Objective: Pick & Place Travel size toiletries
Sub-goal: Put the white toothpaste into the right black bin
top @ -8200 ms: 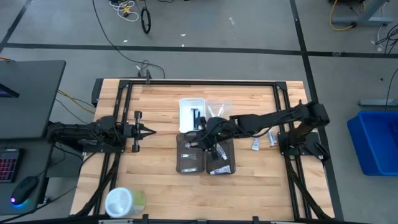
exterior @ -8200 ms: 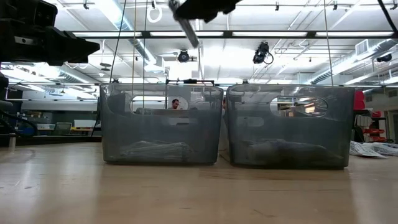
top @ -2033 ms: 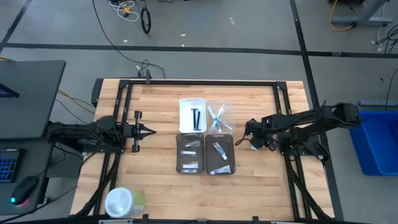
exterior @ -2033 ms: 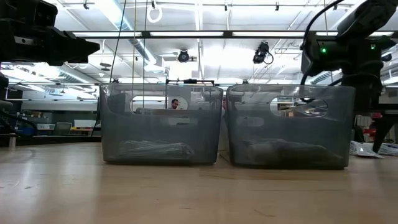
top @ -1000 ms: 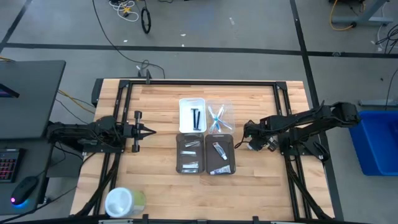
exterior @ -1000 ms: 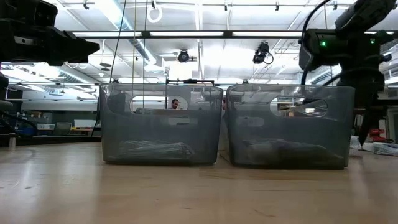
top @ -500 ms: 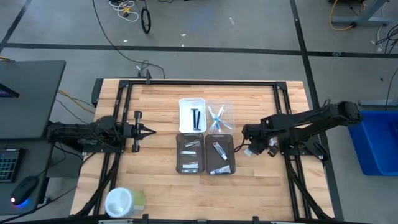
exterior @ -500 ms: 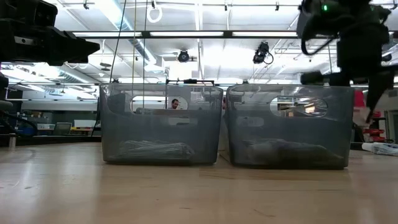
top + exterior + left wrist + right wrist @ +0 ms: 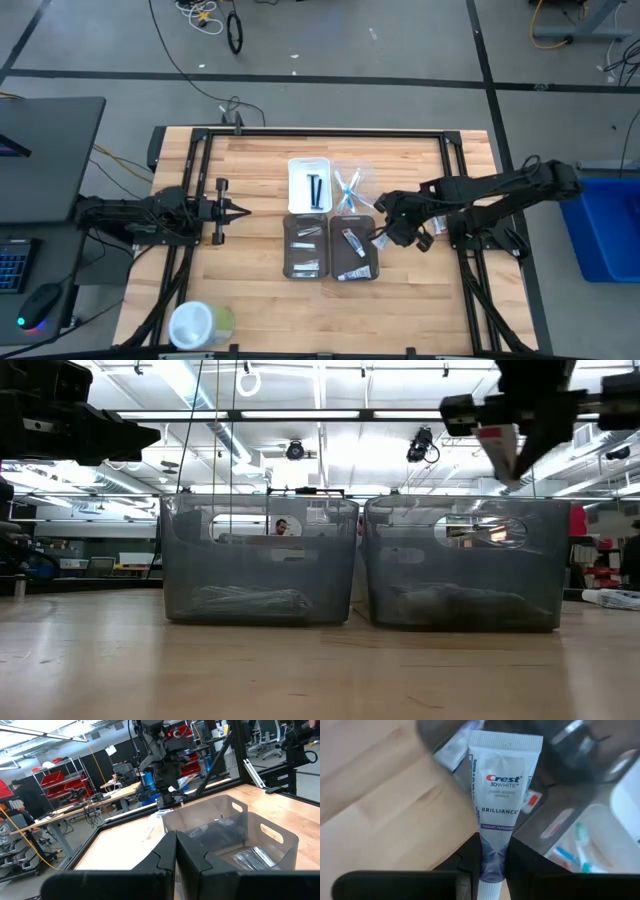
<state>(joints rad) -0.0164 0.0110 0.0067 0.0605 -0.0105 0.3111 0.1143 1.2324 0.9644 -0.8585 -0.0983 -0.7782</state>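
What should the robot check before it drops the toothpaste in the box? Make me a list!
1. Toothpaste tube pinched firmly in the right gripper: ok.
2. Right gripper fully over the right grey tray: not ok, it is only at the tray's right edge.
3. Room in that tray for another tube: ok, bare floor shows between the tubes inside.
4. Tube high enough to clear the tray wall: ok, the low view shows it above the rim.
5. Left gripper out of the way: ok, shut and parked at the table's left side.
6. Exact spot where the tube will land: cannot tell.
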